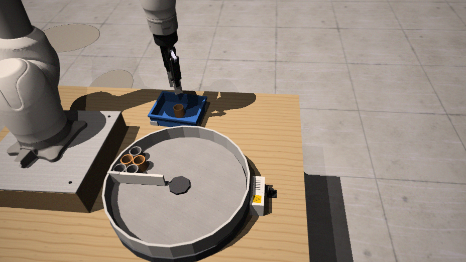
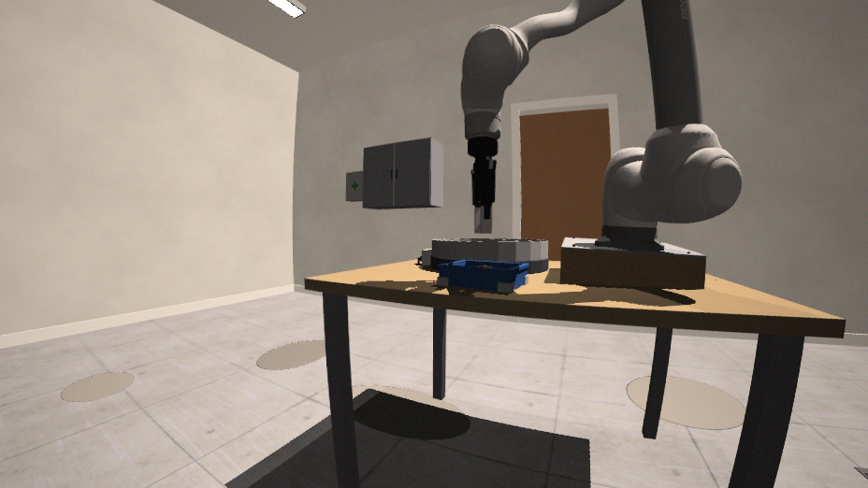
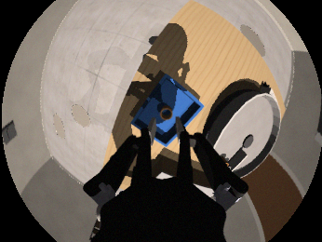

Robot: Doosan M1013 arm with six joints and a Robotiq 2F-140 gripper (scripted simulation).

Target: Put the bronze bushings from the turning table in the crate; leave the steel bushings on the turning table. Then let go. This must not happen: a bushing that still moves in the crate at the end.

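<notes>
One bronze bushing (image 1: pixel 179 110) stands upright inside the blue crate (image 1: pixel 193 112) at the back of the wooden table. My gripper (image 1: pixel 178 89) hangs above the crate's far edge, clear of the bushing, with its fingers partly apart and nothing between them. In the wrist view the crate (image 3: pixel 176 99) and the bushing (image 3: pixel 166 113) lie well below my fingertips. On the turning table (image 1: pixel 177 188) two bronze bushings (image 1: pixel 126 159) (image 1: pixel 139 160) sit in a cluster with three steel bushings (image 1: pixel 135 150) (image 1: pixel 119 167) (image 1: pixel 131 168) against the white bar.
The white bar (image 1: pixel 136 178) reaches from the turning table's left rim to its hub. My arm's base block (image 1: pixel 55 156) stands left of the turning table. A white control box (image 1: pixel 257 195) sits on its right side. The table edge is just beyond the crate.
</notes>
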